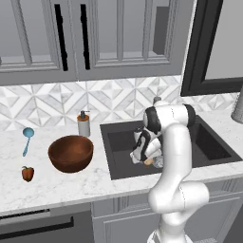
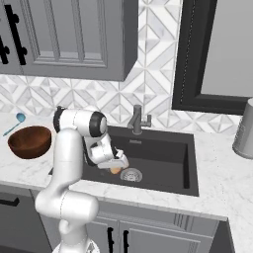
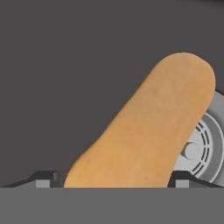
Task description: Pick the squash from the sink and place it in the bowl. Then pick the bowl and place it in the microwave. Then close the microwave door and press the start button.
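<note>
Gripper: we've got it (image 1: 148, 161) down inside the sink, right by the drain. In the hand view (image 3: 116, 181) the two dark finger tips sit on either side of the squash's fat end, close up against it, but we honestly can't tell if they're actually clamped on it or just straddling it.

Squash: tan-orange thing (image 3: 146, 127), lying on the dark sink floor, running diagonally up the hand view from between the finger tips. Its far rounded end overlaps the silver drain (image 3: 205, 144). From the right base view we only catch a small orange bit (image 2: 115, 170) peeking out under the hand, just beside the drain (image 2: 131, 174).

Sink: dark basin (image 1: 216, 147), set into the marble counter (image 1: 61, 187), faucet (image 2: 137, 120) at the back edge.

Bowl: big reddish-brown one (image 1: 70, 153), upright on the counter left of the sink, well apart from the gripper. We see nothing in it.

Other stuff on the counter: small red pepper (image 1: 27, 173) near the front edge left of the bowl, a blue spoon (image 1: 27, 139) behind that, a soap dispenser (image 1: 84, 123) against the backsplash, just beside the sink's back left corner.

Right side: grey canister (image 2: 245, 129) on the counter past the sink.
</note>
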Tool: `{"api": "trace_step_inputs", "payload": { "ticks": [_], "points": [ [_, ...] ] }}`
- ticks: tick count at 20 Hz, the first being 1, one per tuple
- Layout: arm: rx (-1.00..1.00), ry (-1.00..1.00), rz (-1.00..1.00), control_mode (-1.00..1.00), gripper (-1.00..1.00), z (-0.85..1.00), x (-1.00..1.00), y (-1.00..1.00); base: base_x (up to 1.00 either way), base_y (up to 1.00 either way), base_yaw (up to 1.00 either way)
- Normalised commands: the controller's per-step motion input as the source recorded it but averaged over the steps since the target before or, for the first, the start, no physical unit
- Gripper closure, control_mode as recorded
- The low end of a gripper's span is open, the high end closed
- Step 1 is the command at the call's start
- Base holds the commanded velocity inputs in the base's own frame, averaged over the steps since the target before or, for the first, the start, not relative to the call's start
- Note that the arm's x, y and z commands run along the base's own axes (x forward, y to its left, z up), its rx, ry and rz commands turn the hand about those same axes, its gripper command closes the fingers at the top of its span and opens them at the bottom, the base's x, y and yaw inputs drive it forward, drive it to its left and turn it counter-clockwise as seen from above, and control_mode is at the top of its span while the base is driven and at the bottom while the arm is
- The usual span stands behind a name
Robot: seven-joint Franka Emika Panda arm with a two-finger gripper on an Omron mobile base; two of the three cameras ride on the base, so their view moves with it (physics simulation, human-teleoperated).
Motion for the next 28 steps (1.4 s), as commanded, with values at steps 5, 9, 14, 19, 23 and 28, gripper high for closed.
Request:
{"api": "trace_step_inputs", "payload": {
  "ticks": [5,9,14,19,23,28],
  "points": [
    [0.0,0.0,-0.02,-1.0,1.0,0.01,0.0,0.03,0.0,0.0,0.0],
    [0.0,0.0,0.0,-1.0,1.0,0.31,-0.04,0.18,0.0,0.0,0.0],
    [0.0,0.0,0.02,-1.0,1.0,0.86,-0.27,0.58,0.0,0.0,0.0],
    [0.0,0.0,0.04,-1.0,1.0,1.0,-0.4,0.87,0.0,0.0,0.0],
    [0.0,0.0,0.04,-1.0,1.0,1.0,-0.44,0.77,0.0,0.0,0.0],
    [0.0,0.0,0.04,-1.0,1.0,1.0,-0.53,0.6,0.0,0.0,0.0]
  ]
}}
